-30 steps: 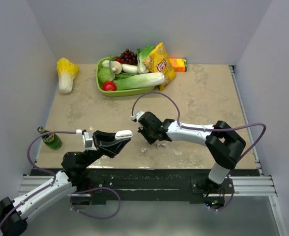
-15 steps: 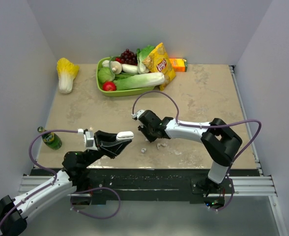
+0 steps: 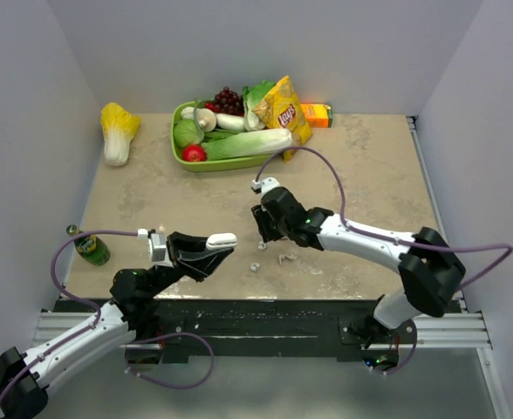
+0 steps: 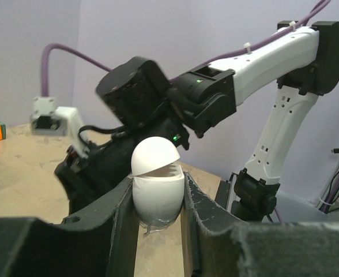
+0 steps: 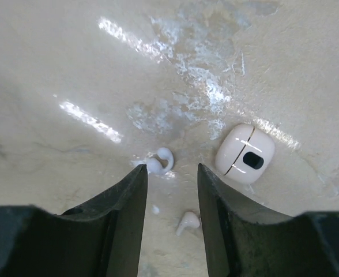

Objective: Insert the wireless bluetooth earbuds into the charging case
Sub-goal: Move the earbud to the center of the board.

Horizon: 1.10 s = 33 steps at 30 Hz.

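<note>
1. My right tool: jaws parted, nothing gripped, pointing down at the worktop.
2. One earbud lies slantwise directly under the gap; a second earbud curls just beyond the tips. I judge this arm the nearer one.
3. My left tool is clenched on the charging case, lid ajar, held off the worktop, well apart from both.

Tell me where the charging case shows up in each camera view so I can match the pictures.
Top external: charging case left of centre near the front edge, in the jaws of the left gripper.
Left wrist: centre of the picture, clamped on both sides, lid slightly open.
Right wrist: not in it.
Shared landmark: the right arm, right of the case from above, behind it in the left wrist view.
</note>
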### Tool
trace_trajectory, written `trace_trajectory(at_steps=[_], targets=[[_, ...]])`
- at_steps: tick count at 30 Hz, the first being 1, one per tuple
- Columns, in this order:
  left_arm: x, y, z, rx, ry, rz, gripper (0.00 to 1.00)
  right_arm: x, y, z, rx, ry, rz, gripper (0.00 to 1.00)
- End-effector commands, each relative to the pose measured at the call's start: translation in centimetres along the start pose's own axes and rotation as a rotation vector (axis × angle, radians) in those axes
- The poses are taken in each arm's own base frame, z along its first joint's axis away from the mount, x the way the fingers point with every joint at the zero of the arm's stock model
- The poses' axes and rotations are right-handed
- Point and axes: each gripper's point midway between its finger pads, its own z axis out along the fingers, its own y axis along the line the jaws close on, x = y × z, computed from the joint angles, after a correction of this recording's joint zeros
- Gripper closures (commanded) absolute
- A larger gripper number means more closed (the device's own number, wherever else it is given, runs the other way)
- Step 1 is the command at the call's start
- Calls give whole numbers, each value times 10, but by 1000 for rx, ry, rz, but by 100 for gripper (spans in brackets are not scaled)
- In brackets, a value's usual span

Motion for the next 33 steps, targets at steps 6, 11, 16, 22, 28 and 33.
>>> trace_trajectory(at_steps=[6, 11, 16, 22, 28, 33], targets=[[-10, -3, -1, 7, -57, -15, 100, 3, 19, -16, -130, -157, 518, 58], [-9, -2, -2, 5, -60, -23, 100, 16, 17, -3, -118, -151, 557, 60], [-6, -1, -4, -1, -57, -28, 100, 17, 16, 6, -103, -149, 544, 60], [-5, -1, -5, -3, -58, -24, 100, 22, 8, 20, -68, -134, 555, 60], [-3, 1, -6, -6, -53, -25, 100, 27, 1, 27, -45, -122, 561, 61], [-1, 1, -7, -6, -51, -28, 100, 32, 2, 33, -41, -103, 551, 62]])
